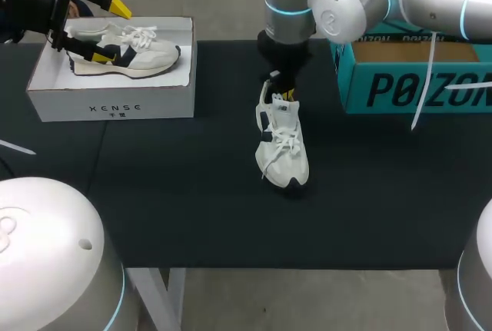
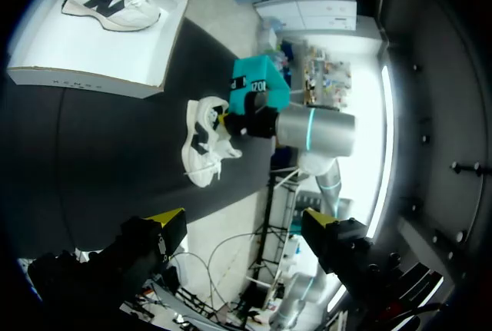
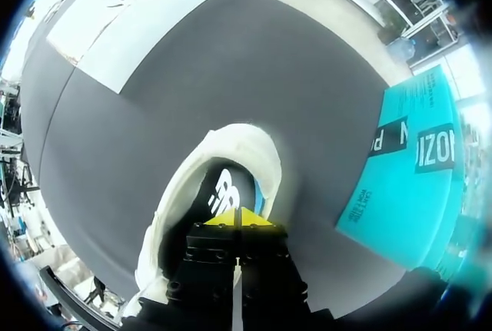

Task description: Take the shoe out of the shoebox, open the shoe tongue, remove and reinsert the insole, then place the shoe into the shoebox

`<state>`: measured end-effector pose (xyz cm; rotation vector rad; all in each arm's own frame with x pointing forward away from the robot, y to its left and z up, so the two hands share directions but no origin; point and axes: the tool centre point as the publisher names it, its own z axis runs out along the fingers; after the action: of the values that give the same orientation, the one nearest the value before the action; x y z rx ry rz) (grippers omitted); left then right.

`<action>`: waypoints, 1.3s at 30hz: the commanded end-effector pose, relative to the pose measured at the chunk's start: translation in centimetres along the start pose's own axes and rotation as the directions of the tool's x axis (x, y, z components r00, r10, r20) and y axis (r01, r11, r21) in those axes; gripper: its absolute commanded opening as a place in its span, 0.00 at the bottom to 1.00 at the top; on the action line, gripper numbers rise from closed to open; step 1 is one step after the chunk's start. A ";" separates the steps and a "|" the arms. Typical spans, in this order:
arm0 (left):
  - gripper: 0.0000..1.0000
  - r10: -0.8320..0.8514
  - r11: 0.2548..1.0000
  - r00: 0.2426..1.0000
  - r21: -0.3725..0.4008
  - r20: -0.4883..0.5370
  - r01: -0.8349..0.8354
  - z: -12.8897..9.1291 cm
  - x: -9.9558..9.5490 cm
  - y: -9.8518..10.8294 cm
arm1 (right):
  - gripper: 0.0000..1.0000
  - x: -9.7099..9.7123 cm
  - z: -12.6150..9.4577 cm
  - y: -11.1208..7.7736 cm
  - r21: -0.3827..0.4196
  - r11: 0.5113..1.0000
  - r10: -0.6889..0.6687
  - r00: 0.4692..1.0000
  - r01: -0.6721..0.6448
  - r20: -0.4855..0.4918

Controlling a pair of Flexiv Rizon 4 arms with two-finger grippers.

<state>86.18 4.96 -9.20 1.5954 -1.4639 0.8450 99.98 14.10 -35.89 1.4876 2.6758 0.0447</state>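
Table (image 1: 192, 208) was black; shoe (image 1: 282, 147) sat out of the box at about the middle of the table, sole down, toe toward the near edge, heel toward the far edge; white upper, dark side panel, white laces loose over the tongue.

Right arm came in from the far right corner and hung over the heel; right tool (image 3: 241, 217) sat at the heel opening, yellow tips pressed together; in the right wrist view the tips were right over the dark insole (image 3: 223, 189) inside the white collar; couldn't tell whether they pinched anything.

White shoebox (image 1: 115, 104) stood at the far left corner, open top, well apart from the shoe; second shoe (image 1: 127, 51) lay inside it on its sole, lengthwise along the box, toe toward the box's right end.

Left tool (image 1: 111, 31) hovered above the left end of the white shoebox, fingers wide apart, nothing between them; in the left wrist view the box and the shoe on the table were both well ahead of it.

Teal box (image 1: 415, 89) sat at the far right corner, open side up, apart from the shoe, partly behind the right arm.
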 end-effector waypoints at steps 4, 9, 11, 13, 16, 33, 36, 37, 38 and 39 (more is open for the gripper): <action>1.00 -0.001 1.000 1.000 -0.001 0.002 0.001 0.0 0.0 0.0 | 0.00 -0.8 -1.4 0.1 -0.017 1.000 0.013 1.000 -0.013 0.018; 1.00 -0.001 1.000 1.000 -0.001 0.002 0.001 0.0 0.0 0.0 | 0.00 -1.5 -1.2 0.2 -0.019 1.000 0.022 0.999 -0.021 0.036; 1.00 -0.001 1.000 1.000 -0.001 0.002 0.001 0.0 0.0 0.0 | 0.00 -1.6 -1.0 0.1 -0.013 0.999 0.030 0.999 -0.029 0.038; 1.00 -0.001 1.000 1.000 -0.001 0.002 0.001 0.0 0.0 0.0 | 0.00 -1.6 -1.0 0.1 -0.013 0.999 0.032 0.999 -0.032 0.036; 1.00 -0.001 1.000 1.000 -0.001 0.002 0.001 0.0 0.0 0.0 | 0.00 -1.4 -0.6 0.1 -0.011 1.000 0.029 0.999 -0.029 0.032; 1.00 -0.001 1.000 1.000 -0.001 0.002 0.001 0.0 0.0 0.0 | 0.00 -0.2 0.7 0.5 0.010 1.000 0.004 1.000 -0.005 0.023; 1.00 -0.001 1.000 1.000 -0.001 0.002 0.001 0.0 0.0 0.0 | 0.00 0.2 1.0 0.4 0.018 1.000 0.002 1.000 -0.003 0.020; 1.00 -0.001 1.000 1.000 -0.001 0.002 0.001 0.0 0.0 0.0 | 0.00 0.3 1.0 0.3 0.020 1.000 0.001 1.000 -0.002 0.019; 1.00 -0.001 1.000 1.000 -0.001 0.002 0.001 0.0 0.0 0.0 | 0.00 0.4 1.1 0.3 0.022 1.000 0.000 1.000 0.000 0.018; 1.00 -0.001 1.000 1.000 -0.001 0.002 0.001 0.0 0.0 0.0 | 0.00 0.5 1.1 0.3 0.023 1.000 -0.002 1.000 0.001 0.017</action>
<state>86.18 4.96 -9.20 1.5954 -1.4639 0.8450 99.86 14.23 -36.53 1.4849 2.6729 0.0096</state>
